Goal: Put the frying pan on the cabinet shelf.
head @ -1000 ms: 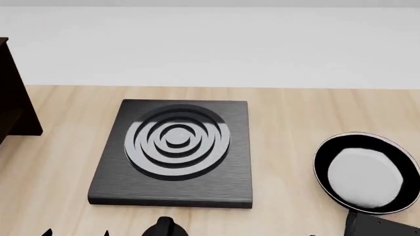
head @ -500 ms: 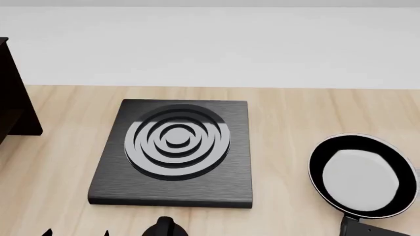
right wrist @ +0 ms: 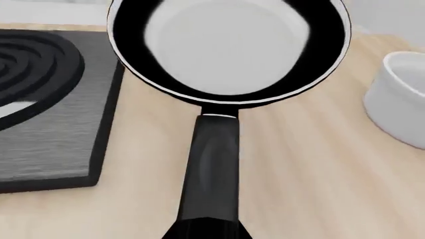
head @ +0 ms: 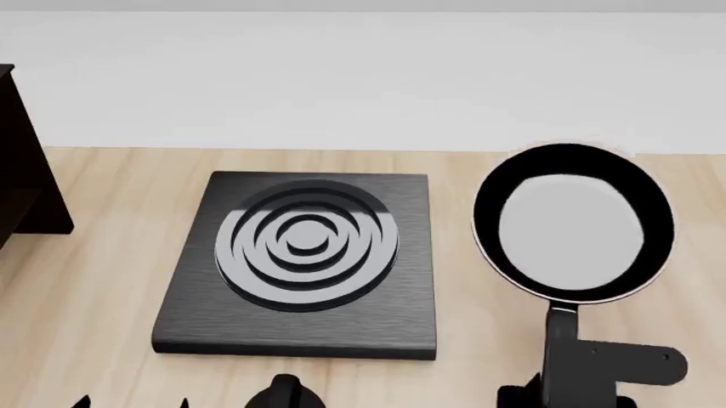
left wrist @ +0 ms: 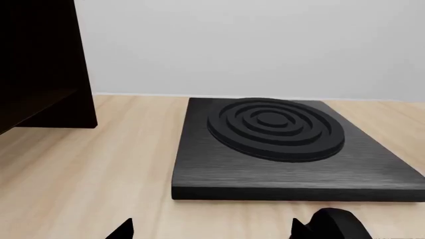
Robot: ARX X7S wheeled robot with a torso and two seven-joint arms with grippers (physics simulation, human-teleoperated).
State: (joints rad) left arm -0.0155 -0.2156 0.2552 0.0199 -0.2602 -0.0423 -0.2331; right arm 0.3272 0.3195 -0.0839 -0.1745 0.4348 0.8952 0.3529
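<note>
The frying pan (head: pixel 573 223), black with a pale grey inside, is held up above the wooden table to the right of the burner plate. It fills the right wrist view (right wrist: pixel 229 47), its long handle (right wrist: pixel 211 169) running straight into my right gripper (right wrist: pixel 204 231). That gripper (head: pixel 576 378) is shut on the handle at the bottom right of the head view. The cabinet shelf (head: pixel 25 174) is the very dark panel at the far left edge, also in the left wrist view (left wrist: pixel 40 64). My left gripper (left wrist: pixel 211 231) is open and empty, low over the table in front of the burner plate.
A square black burner plate (head: pixel 301 263) with concentric rings lies mid-table, between the pan and the cabinet; it also shows in the left wrist view (left wrist: pixel 285 144). A white cylindrical cup (right wrist: pixel 398 97) stands on the table right of the pan. A pale wall runs behind the table.
The pan has risen off the table and moved left and away from me in the head view, with my right gripper on its handle coming into view. The left gripper has not moved.
</note>
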